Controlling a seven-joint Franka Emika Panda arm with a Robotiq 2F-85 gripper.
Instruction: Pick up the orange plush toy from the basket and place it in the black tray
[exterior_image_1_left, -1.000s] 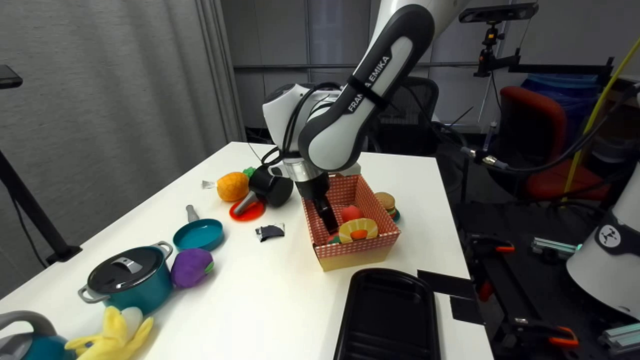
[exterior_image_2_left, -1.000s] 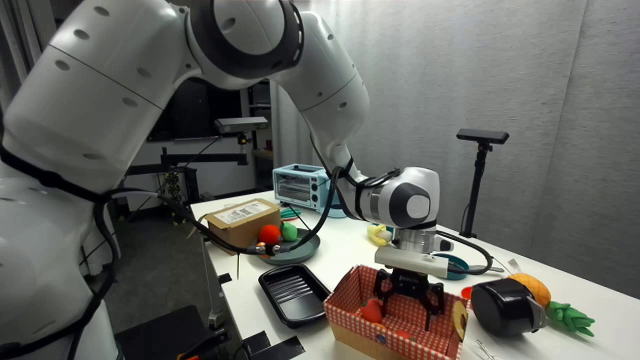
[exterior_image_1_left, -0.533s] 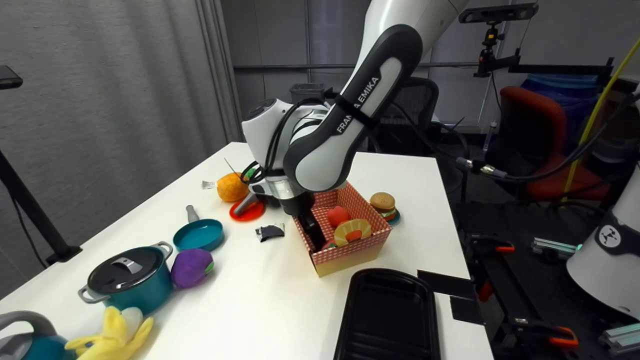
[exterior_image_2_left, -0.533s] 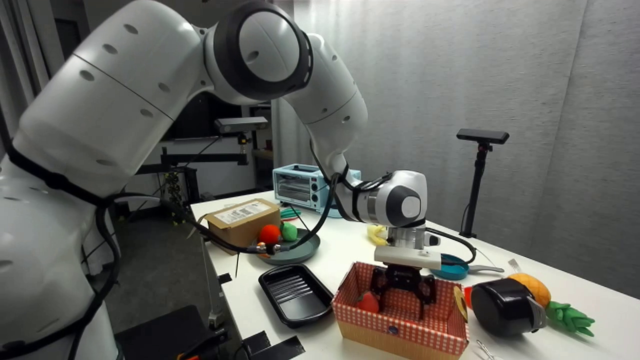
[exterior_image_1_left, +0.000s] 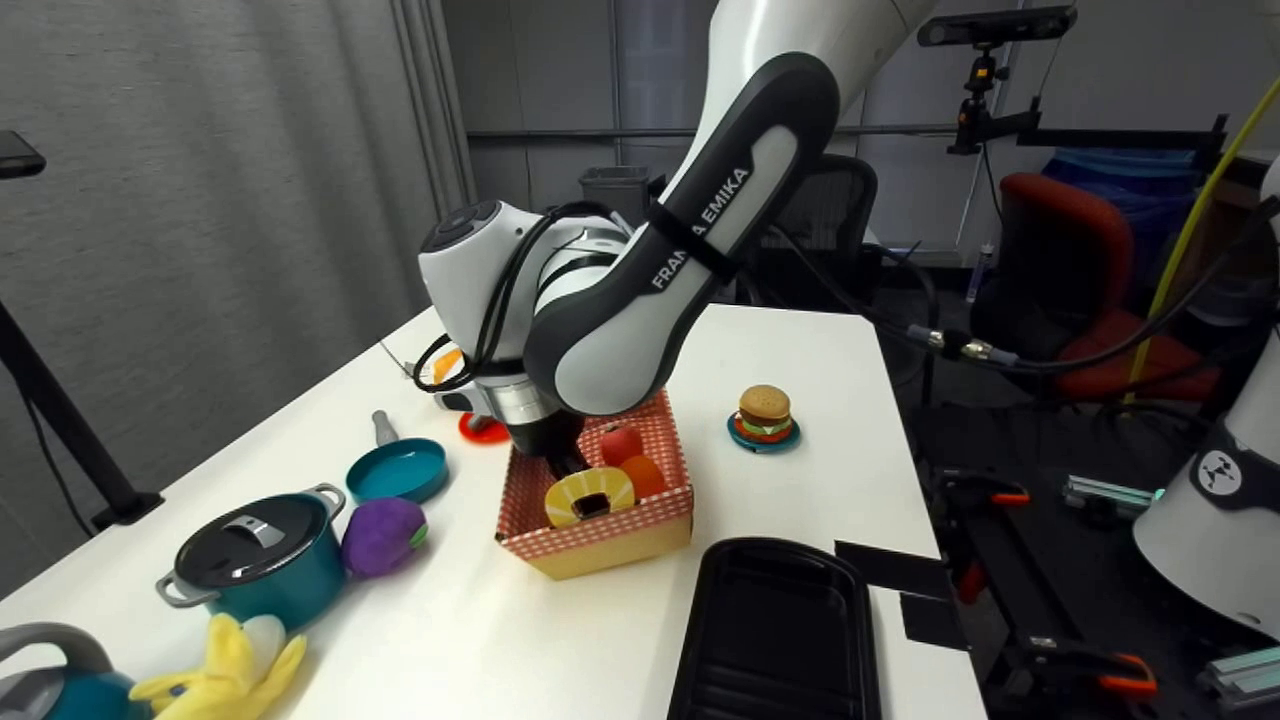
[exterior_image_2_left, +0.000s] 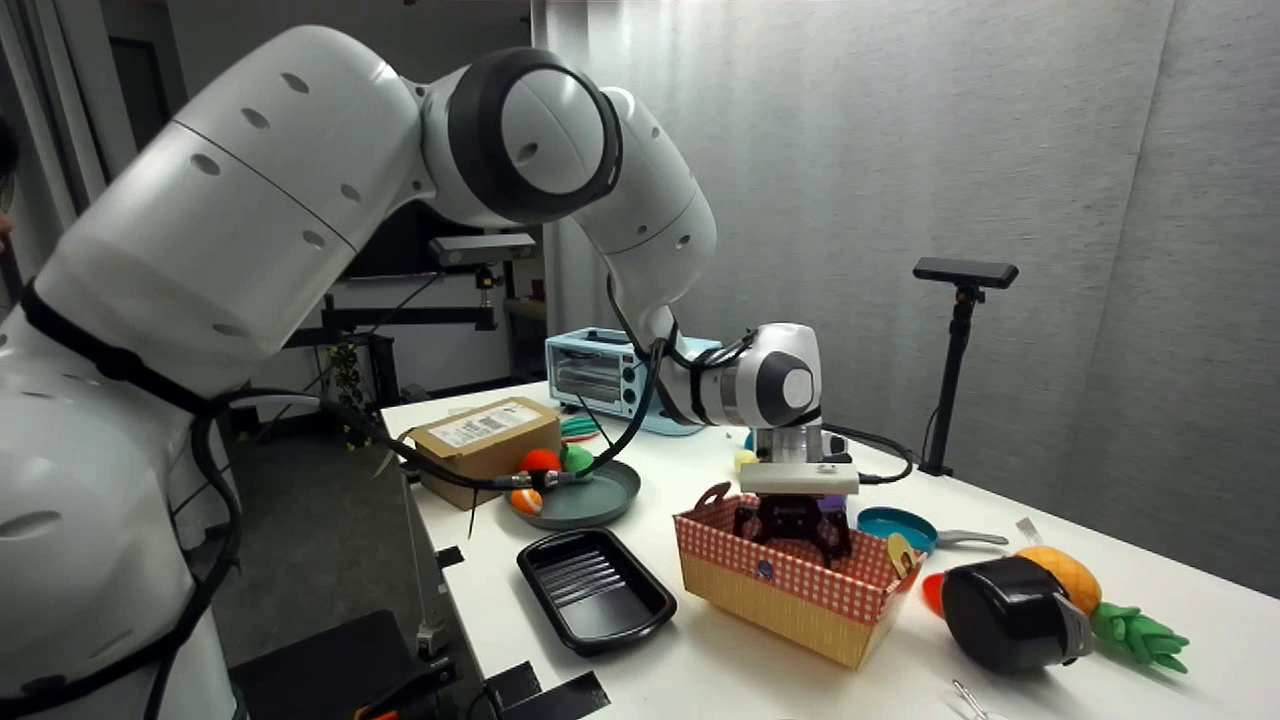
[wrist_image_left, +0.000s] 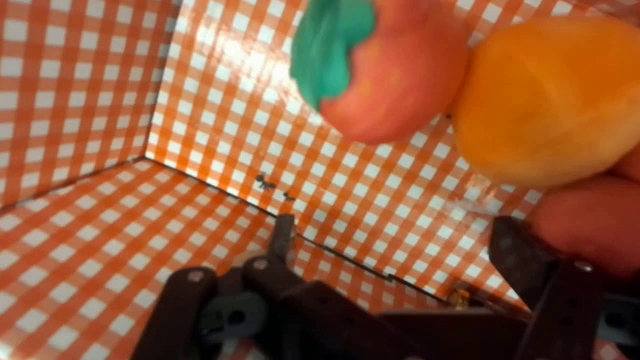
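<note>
The orange plush toy (exterior_image_1_left: 643, 475) lies in the checkered basket (exterior_image_1_left: 600, 540), beside a round red toy (exterior_image_1_left: 622, 445). In the wrist view the orange toy (wrist_image_left: 545, 100) is at the upper right, touching a red toy with green leaves (wrist_image_left: 395, 75). My gripper (wrist_image_left: 395, 220) is open and empty, pointing down inside the basket; the orange toy is outside its fingers. The right finger is close to another red toy (wrist_image_left: 590, 225). In an exterior view the gripper (exterior_image_2_left: 793, 530) is low in the basket (exterior_image_2_left: 820, 595), fingertips hidden. The black tray (exterior_image_1_left: 775, 630) also shows here (exterior_image_2_left: 605, 600).
A yellow ring-shaped slice (exterior_image_1_left: 590, 497) stands at the basket's near end. A toy burger (exterior_image_1_left: 764, 415), a teal pan (exterior_image_1_left: 398, 470), a lidded pot (exterior_image_1_left: 260, 555) and a purple toy (exterior_image_1_left: 383, 536) stand around. A black pot (exterior_image_2_left: 1010, 610) and a cardboard box (exterior_image_2_left: 490, 440) are on the table.
The basket has slid across the table together with my gripper, leftward past the tray and away from the burger, and has turned. The orange toy now shows beside the yellow slice. The gripper stays open.
</note>
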